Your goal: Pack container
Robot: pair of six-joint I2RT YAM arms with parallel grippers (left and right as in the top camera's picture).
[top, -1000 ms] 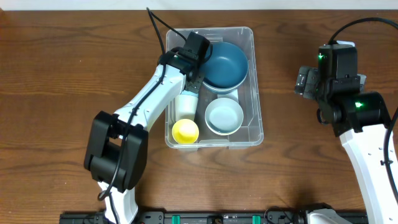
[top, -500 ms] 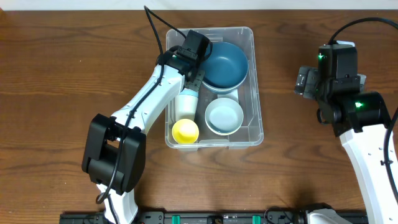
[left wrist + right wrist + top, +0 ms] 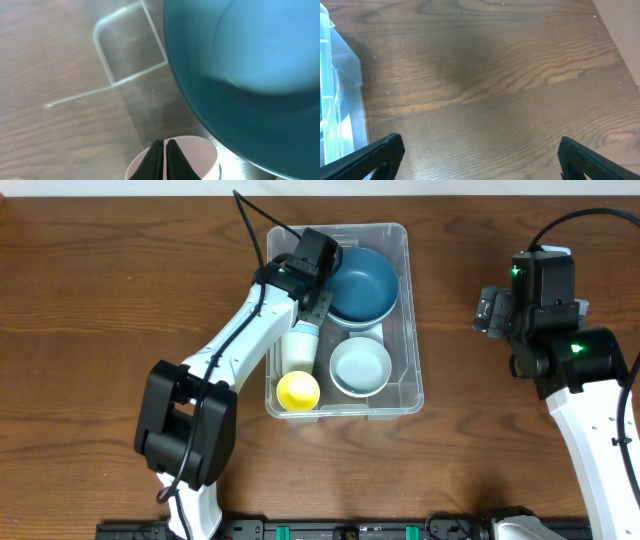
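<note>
The container (image 3: 415, 370) is a clear plastic bin at the table's middle. It holds a dark blue bowl (image 3: 362, 285), a light blue bowl (image 3: 360, 367), a white cup (image 3: 298, 350) and a yellow cup (image 3: 297, 391). My left gripper (image 3: 312, 320) reaches into the bin between the dark bowl and the white cup. In the left wrist view its fingertips (image 3: 165, 142) are pressed together, holding nothing, just over the white cup (image 3: 200, 155), with the dark blue bowl (image 3: 250, 65) close on the right. My right gripper (image 3: 480, 150) hangs open over bare wood, right of the container (image 3: 340, 100).
Dark wooden table (image 3: 100, 300) extends on both sides of the bin. A black cable (image 3: 255, 225) trails from the left arm over the bin's far left corner. The bin's rim corner (image 3: 107, 65) shows beyond the left fingers.
</note>
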